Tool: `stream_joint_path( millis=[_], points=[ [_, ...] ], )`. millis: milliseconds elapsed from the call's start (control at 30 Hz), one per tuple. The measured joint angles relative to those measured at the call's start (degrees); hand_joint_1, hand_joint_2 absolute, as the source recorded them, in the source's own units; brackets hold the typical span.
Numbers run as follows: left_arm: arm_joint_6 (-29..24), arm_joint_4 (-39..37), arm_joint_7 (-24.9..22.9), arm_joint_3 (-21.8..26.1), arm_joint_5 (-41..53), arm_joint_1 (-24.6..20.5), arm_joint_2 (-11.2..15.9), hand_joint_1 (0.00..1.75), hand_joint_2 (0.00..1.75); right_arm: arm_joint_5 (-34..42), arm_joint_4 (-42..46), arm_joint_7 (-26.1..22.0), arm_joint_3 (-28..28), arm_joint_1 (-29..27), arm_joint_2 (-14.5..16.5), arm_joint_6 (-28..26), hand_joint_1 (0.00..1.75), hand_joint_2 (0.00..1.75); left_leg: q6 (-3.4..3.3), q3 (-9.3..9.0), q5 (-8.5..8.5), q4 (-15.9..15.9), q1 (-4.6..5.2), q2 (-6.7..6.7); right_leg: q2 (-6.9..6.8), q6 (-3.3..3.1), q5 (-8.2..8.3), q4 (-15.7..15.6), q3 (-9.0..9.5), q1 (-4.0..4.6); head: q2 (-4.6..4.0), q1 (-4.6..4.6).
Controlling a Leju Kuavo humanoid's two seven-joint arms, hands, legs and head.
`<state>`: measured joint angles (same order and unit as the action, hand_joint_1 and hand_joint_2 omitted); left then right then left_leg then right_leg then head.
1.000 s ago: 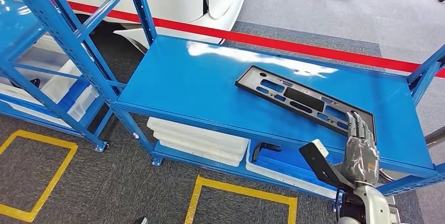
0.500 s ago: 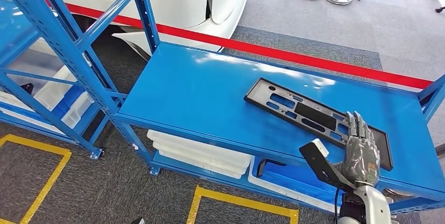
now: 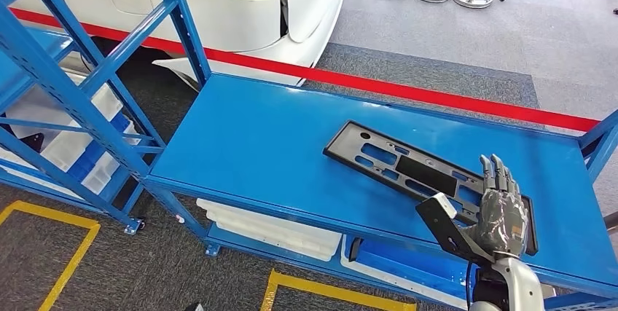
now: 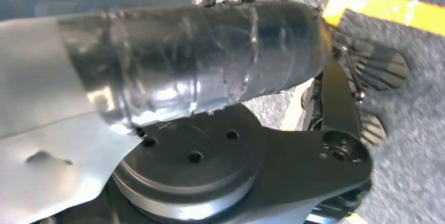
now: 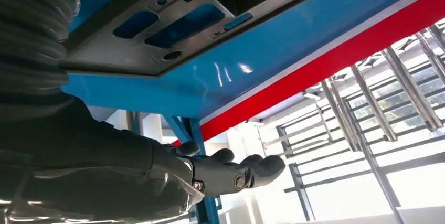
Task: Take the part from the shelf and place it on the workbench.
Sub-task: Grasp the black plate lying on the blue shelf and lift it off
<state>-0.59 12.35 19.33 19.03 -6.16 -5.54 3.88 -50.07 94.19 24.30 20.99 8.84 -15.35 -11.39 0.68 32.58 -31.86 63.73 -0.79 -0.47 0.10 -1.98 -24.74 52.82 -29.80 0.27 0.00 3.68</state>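
black part (blue shelf)

My right hand covers the near end of the black part; contact between fingers and part cannot be determined. The shelf's right end is cropped.

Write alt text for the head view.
The robot's right hand, fingers extended, hangs over the near end of a flat black part with cutouts, which lies on the blue shelf. White trays sit on the level below, and a red barrier band runs behind.
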Motion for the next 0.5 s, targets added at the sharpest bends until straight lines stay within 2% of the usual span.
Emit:
stream_joint_path(
  millis=[33,67,100,133,200,233,267,300,333,400,467,500],
  points=[
    [0.00,0.00,-0.02,0.02,0.00,-0.02,0.07,0.00,0.00,0.00,-0.01,0.00,0.02,0.00,0.01,0.00,0.00,1.75,0.13,2.24,-1.58,3.57,-0.01,0.03,-0.03,-0.14,-0.21,0.00,0.19,0.03,0.00,0.03],
    [0.00,0.00,-0.03,0.03,0.00,0.04,0.15,0.00,0.00,0.00,-0.01,0.00,0.05,-0.06,0.03,0.00,0.00,1.75,0.23,4.24,-2.47,6.41,-0.02,0.05,-0.02,-0.23,-0.46,0.07,0.32,0.06,0.00,0.05],
    [0.00,0.00,-0.01,0.03,0.00,0.14,0.22,0.00,0.00,0.00,-0.01,0.00,0.08,-0.13,0.04,0.00,0.00,1.75,0.25,5.46,-2.27,7.55,-0.02,0.06,0.03,-0.27,-0.76,0.17,0.51,0.09,0.00,0.07],
    [-0.01,0.00,0.01,0.04,0.00,0.26,0.31,0.00,0.00,0.00,-0.01,0.00,0.11,-0.19,0.05,0.00,0.00,1.75,0.17,5.62,-0.84,6.57,-0.02,0.07,0.12,-0.26,-1.07,0.25,0.80,0.12,0.00,0.08],
    [-0.01,0.00,0.04,0.05,0.00,0.42,0.50,0.00,0.00,0.00,-0.01,0.00,0.13,-0.23,0.05,0.00,0.00,1.75,-0.28,3.28,4.36,-0.46,0.05,0.09,0.27,-0.08,-1.77,0.34,1.64,0.18,0.00,0.08],
    [-0.01,0.00,0.02,0.08,0.00,0.40,0.60,0.00,0.00,0.01,-0.03,0.00,0.13,-0.23,0.05,0.00,0.00,1.75,-0.54,1.90,5.94,-4.14,0.16,0.10,0.33,0.12,-2.13,0.44,2.00,0.26,0.00,0.05],
    [0.00,0.00,0.00,0.09,0.00,0.33,0.68,0.00,0.00,0.01,-0.04,0.00,0.11,-0.22,0.05,0.01,0.00,1.75,-0.82,0.92,6.81,-6.66,0.29,0.11,0.34,0.39,-2.45,0.54,2.15,0.32,0.00,0.03],
    [0.00,0.00,-0.02,0.11,0.00,0.26,0.73,0.00,0.00,0.02,-0.05,0.00,0.12,-0.23,0.06,0.01,0.00,1.75,-1.15,0.49,7.07,-7.96,0.42,0.11,0.35,0.70,-2.65,0.70,2.24,0.36,0.00,0.00],
    [0.00,0.00,-0.03,0.12,0.00,0.21,0.75,0.00,0.00,0.02,-0.05,0.00,0.13,-0.24,0.08,0.02,0.00,1.75,-1.43,0.37,6.71,-8.25,0.52,0.11,0.35,1.00,-2.75,0.94,2.28,0.41,0.00,0.01],
    [-0.01,0.00,-0.01,0.13,0.00,0.23,0.56,0.00,0.00,0.00,0.00,0.00,0.10,-0.21,0.03,0.02,0.00,1.75,-2.05,-0.07,7.27,-8.55,0.33,0.09,0.34,1.59,-3.14,1.69,2.22,0.38,0.00,0.00],
    [-0.01,0.00,0.01,0.15,0.00,0.21,0.30,0.00,0.00,-0.02,0.04,0.00,0.02,-0.02,-0.05,0.01,0.00,1.75,-2.41,-0.63,7.28,-8.85,0.00,0.08,0.25,2.43,-5.08,5.37,0.41,0.20,0.00,-0.19],
    [-0.01,0.00,0.01,0.16,0.00,0.17,0.24,0.00,0.00,-0.02,0.03,0.00,0.01,0.02,-0.05,0.00,0.00,1.75,-2.54,-0.74,7.21,-8.91,-0.05,0.07,0.19,2.89,-6.71,9.00,-1.59,0.00,0.00,-0.29]
  ],
)
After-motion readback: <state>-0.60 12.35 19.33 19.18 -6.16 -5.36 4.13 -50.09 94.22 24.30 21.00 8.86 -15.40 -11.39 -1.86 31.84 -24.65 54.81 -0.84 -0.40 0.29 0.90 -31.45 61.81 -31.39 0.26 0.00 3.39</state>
